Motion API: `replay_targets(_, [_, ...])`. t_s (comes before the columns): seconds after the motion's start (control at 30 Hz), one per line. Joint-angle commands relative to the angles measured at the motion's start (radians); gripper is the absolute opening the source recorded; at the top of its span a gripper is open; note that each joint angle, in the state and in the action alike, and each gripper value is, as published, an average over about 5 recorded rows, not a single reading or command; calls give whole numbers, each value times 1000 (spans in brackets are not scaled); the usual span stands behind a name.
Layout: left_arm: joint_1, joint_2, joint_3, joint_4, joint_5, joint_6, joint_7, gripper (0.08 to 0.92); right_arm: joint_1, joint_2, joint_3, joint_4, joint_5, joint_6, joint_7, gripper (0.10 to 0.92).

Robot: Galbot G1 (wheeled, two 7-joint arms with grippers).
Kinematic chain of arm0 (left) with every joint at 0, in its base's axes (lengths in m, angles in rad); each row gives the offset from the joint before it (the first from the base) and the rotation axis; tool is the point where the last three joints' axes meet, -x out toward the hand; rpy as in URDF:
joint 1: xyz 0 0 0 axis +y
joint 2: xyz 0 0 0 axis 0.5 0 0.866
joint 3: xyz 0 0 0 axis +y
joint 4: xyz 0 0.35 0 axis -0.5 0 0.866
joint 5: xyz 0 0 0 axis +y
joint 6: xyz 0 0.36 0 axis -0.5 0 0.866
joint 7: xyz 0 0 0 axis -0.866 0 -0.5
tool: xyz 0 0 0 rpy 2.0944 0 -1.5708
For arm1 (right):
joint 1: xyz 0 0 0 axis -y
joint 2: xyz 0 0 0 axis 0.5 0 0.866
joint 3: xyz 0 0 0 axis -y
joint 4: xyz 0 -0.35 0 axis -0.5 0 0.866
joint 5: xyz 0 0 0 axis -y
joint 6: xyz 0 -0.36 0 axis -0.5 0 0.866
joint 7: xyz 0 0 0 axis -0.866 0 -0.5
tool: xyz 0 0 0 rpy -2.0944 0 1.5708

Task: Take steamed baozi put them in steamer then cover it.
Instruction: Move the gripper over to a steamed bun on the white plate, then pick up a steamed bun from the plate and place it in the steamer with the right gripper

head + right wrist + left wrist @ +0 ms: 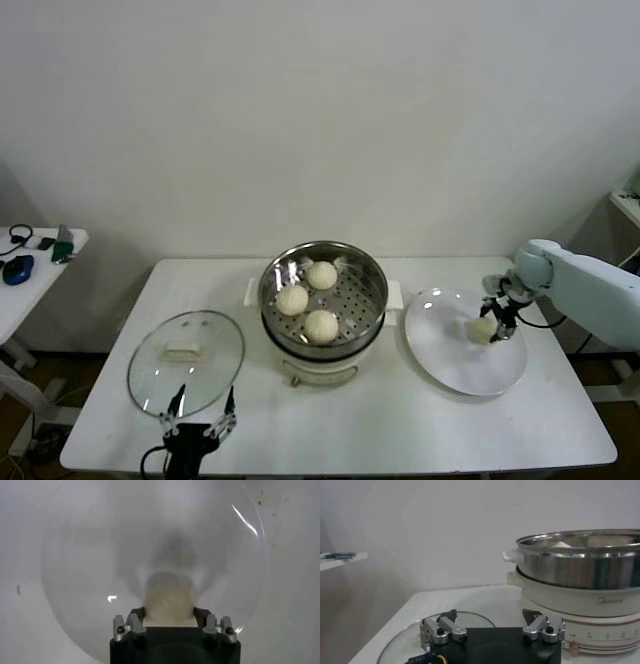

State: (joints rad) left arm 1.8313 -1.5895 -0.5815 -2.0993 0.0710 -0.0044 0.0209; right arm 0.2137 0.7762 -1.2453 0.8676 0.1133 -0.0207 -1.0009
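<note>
My right end effector [490,325] is down on the white plate [450,360], its fingers closing around the fourth bun [483,329] — in the right wrist view the bun [168,601] sits between the two open fingertips, not yet squeezed. The bun is touching or just above the plate surface; I cannot tell which. The plate lies on the bench [370,430], directly under this end effector, and nothing else is on it.

The steamer [323,300] stands well off to the left of my right end effector, at the middle of the bench, with its lid off. Three buns lie inside on the perforated tray: one at the far side [321,275], one nearer the left wall [292,299], one at the near side [321,326]. They sit close together but apart from each other.

My left end effector [198,415] hangs idle near the front edge of the bench with its fingers spread wide and nothing between them. The cover [186,362] lies flat on the bench just beyond it, handle up; in the left wrist view the glass rim [405,640] shows just past the fingers [440,630] — and the steamer [580,570] stands to the right of this end effector.
</note>
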Motion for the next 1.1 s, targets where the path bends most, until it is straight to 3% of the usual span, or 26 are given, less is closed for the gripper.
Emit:
replay_targets(0.03, [0, 1, 2, -3, 0, 1, 0, 823, 79, 0, -49, 22, 41, -9, -14, 635])
replay_targets(0.37, [3, 10, 9, -20, -4, 2, 2, 823, 704, 9, -507, 328, 405, -54, -54, 619])
replay_targets(0.6, [1, 22, 15, -30, -12, 0, 3, 823, 976, 131, -575, 469, 631, -129, -71, 619])
replay_targets(0.83, [-4, 23, 18, -33, -14, -2, 1, 823, 977, 251, -518, 608, 771, -234, 2, 619])
replay_targets(1.1, [5, 19, 21, -40, -14, -5, 0, 823, 757, 343, -455, 626, 738, -305, 131, 619])
